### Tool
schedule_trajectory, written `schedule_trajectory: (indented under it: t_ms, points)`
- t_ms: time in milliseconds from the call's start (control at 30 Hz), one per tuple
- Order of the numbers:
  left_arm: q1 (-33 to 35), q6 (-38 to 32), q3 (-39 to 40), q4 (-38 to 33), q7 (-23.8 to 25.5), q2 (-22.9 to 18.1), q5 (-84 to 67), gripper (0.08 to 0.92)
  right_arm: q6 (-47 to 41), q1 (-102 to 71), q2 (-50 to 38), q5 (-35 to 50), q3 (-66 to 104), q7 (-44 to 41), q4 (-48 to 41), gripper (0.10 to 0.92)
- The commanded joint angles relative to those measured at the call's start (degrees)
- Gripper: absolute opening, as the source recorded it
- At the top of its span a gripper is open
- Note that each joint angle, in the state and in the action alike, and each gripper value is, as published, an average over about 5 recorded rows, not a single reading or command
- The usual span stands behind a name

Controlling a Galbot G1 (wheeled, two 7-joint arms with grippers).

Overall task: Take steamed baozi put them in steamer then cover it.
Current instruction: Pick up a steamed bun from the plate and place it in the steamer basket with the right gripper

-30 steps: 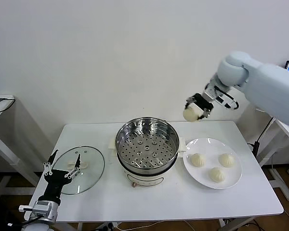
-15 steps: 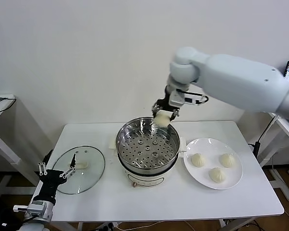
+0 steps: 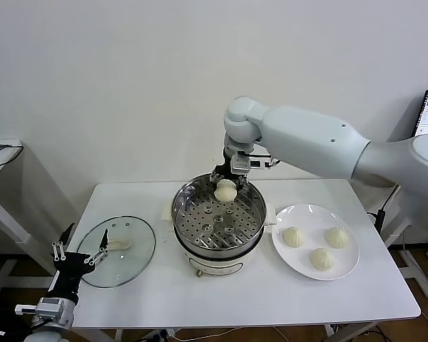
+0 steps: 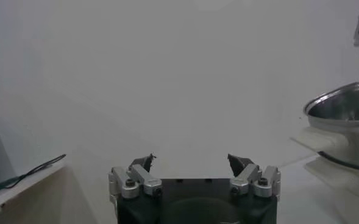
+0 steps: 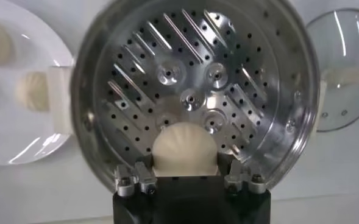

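Table (white): steamer, plate, lid.

In the right wrist view the right end effector hides the near side of the bun it holds, and its fingertips cannot be made out. The plate is cut by the picture's edge, its buns blurred. The glass lid is cropped too. In the left wrist view only part of the steamer shows. In the head view the left end effector overlaps the lid's left rim.
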Motion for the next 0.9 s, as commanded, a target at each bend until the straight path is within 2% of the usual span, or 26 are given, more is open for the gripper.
schedule_trajectory:
  t_ms: [33, 667, 767, 900]
  points:
    - [0.04, -0.05, -0.33, 0.08, 0.07, 0.03, -0.21, 0.823, 2.27, -4.81, 3.52, -4.46, 3.18, 1.4, -8.37, 0.704]
    - [0.28, -0.23, -0.8, -0.31, 0.19, -0.21, -0.5, 0.823, 2.06, -6.36, 6.64, -6.95, 5.52, 2.45, -12.51, 0.705]
    - [0.3, -0.24, -0.88, -0.43, 0.2, -0.21, -0.53, 0.823, 2.01, -6.44, 6.7, -6.91, 5.4, 2.3, -12.5, 0.725]
    - [0.32, -0.32, -0.94, -0.41, 0.22, -0.23, -0.55, 0.823, 1.89, -6.64, 6.48, -6.05, 5.35, 2.41, -12.18, 0.801]
